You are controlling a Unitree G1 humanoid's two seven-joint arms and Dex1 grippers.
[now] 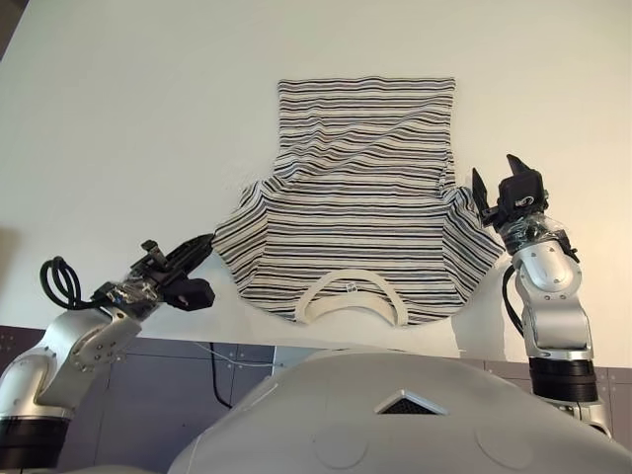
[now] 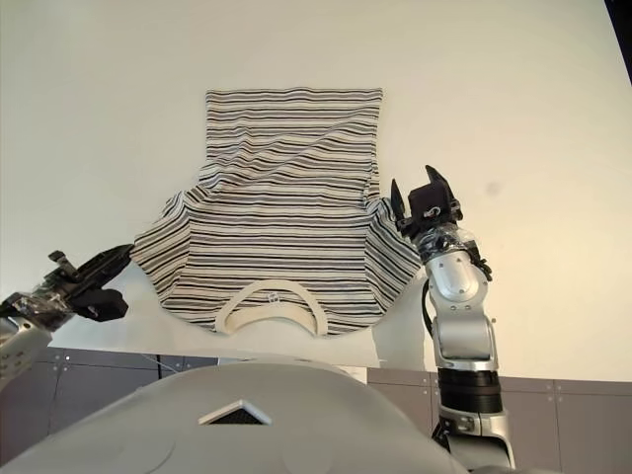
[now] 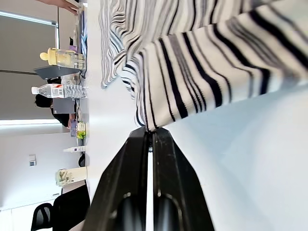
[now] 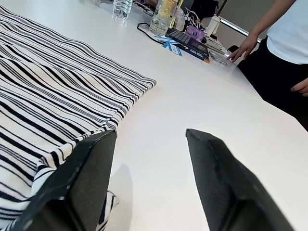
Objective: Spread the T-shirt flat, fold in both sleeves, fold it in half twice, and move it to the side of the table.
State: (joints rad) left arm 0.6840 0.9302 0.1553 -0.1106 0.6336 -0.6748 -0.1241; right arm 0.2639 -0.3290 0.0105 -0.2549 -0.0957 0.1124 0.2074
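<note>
The black-and-white striped T-shirt (image 1: 360,188) lies spread on the white table (image 1: 118,118), its white collar (image 1: 351,296) nearest me and its hem farthest. My left gripper (image 1: 205,243) sits low at the tip of the left sleeve (image 1: 237,237). In the left wrist view its fingers (image 3: 137,163) are pressed together, with the sleeve's hem (image 3: 144,120) meeting their tips. My right gripper (image 1: 497,178) is held nearly level and open just beside the right sleeve (image 1: 474,237). Between its fingers is only bare table, and the sleeve's edge (image 4: 48,163) lies by one finger (image 4: 82,183).
The table's near edge (image 1: 197,338) runs just in front of the collar. Bottles (image 4: 122,7) and small items (image 4: 192,41) crowd the far end of the table, where a person (image 4: 284,53) stands. Bare table lies on both sides of the shirt.
</note>
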